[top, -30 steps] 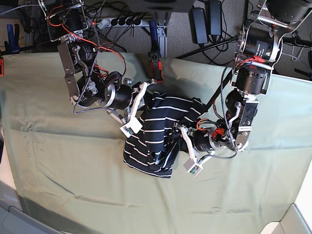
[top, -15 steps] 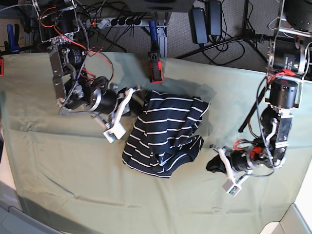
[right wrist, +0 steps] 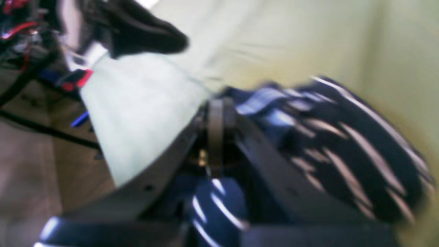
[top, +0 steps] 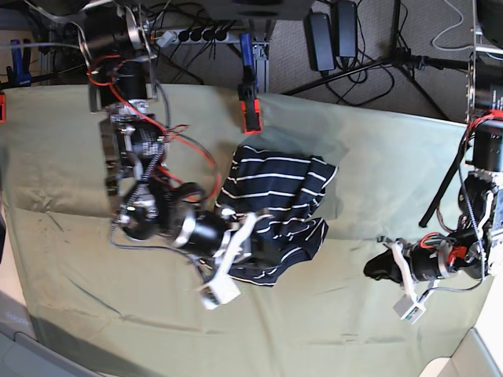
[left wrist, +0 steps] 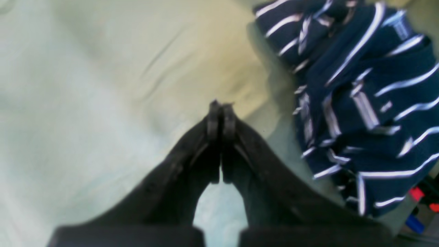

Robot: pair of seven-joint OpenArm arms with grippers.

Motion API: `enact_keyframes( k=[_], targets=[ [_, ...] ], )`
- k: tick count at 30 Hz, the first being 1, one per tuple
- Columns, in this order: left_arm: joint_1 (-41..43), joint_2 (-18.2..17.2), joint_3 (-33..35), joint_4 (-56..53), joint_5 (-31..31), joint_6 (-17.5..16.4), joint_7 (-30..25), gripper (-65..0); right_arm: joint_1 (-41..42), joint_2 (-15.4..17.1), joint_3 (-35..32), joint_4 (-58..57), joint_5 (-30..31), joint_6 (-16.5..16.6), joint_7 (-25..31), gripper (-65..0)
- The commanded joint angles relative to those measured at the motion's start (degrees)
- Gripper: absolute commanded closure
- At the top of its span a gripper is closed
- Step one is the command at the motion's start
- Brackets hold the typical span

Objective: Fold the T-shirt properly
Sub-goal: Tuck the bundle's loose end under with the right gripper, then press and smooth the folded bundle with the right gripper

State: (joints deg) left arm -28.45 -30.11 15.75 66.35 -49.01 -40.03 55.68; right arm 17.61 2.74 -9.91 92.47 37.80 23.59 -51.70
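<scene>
- The dark navy, white-striped soft fabric T-shirt [top: 275, 200] is seen bunched in a heap at the centre of the base view, on the pale green cloth [top: 71, 236] that covers the table.
- The right gripper [top: 250, 245] is located at the lower left edge of the heap in the base view. In the right wrist view its jaws [right wrist: 216, 113] are seen pressed together, with striped fabric lying directly behind and below them; whether cloth is pinched between them cannot be told, as the frame is blurred.
- The left gripper [top: 376, 269] is found at the right of the base view, well apart from the T-shirt, above bare green cloth.
- In the left wrist view the left gripper's black fingers [left wrist: 219, 120] are seen fully closed, tip against tip, with nothing between them; the T-shirt [left wrist: 360, 96] fills the upper right of that frame.
- A red and black clamp [top: 250, 110] is noted at the cloth's top edge, above the heap.
</scene>
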Motion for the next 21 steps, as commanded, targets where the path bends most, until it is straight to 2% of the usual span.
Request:
enact_keyframes(
  k=[1, 5, 8, 14, 16, 18, 21],
  targets=[
    [-1.8, -0.4, -0.4, 0.9, -0.9, 0.0, -1.2, 0.0, 1.9, -0.8, -1.1, 0.0, -1.0, 3.9, 2.0, 0.0],
    [-1.8, -0.4, -0.4, 0.9, -1.0, 0.0, -0.5, 0.0, 4.4, -2.2, -5.8, -4.5, -10.4, 3.9, 7.0, 0.0],
    [-1.4, -0.7, -0.4, 0.9, -1.2, 0.0, 0.1, 0.0, 6.6, -2.1, -7.5, -11.5, -14.4, 3.9, 10.6, 0.0],
    [0.3, -2.3, -0.5, 0.9, -3.7, 0.0, 0.0, 0.0, 12.3, -2.1, -8.1, -30.3, -15.3, 3.8, 16.5, 0.0],
    [1.0, -2.7, -0.5, 0.9, -3.7, 0.0, 0.0, 0.0, 13.6, -2.1, -8.1, -34.4, -17.4, 3.8, 18.3, 0.0],
    [1.8, -3.2, -0.4, 0.9, -3.8, 0.0, 0.0, 0.0, 14.1, -2.1, -8.1, -35.7, -18.0, 3.8, 18.9, 0.0],
    [2.8, -4.1, -0.5, 0.9, -4.0, 0.0, -0.2, 0.0, 14.1, -2.2, -8.1, -34.1, -15.5, 3.8, 18.9, 0.0]
  ],
)
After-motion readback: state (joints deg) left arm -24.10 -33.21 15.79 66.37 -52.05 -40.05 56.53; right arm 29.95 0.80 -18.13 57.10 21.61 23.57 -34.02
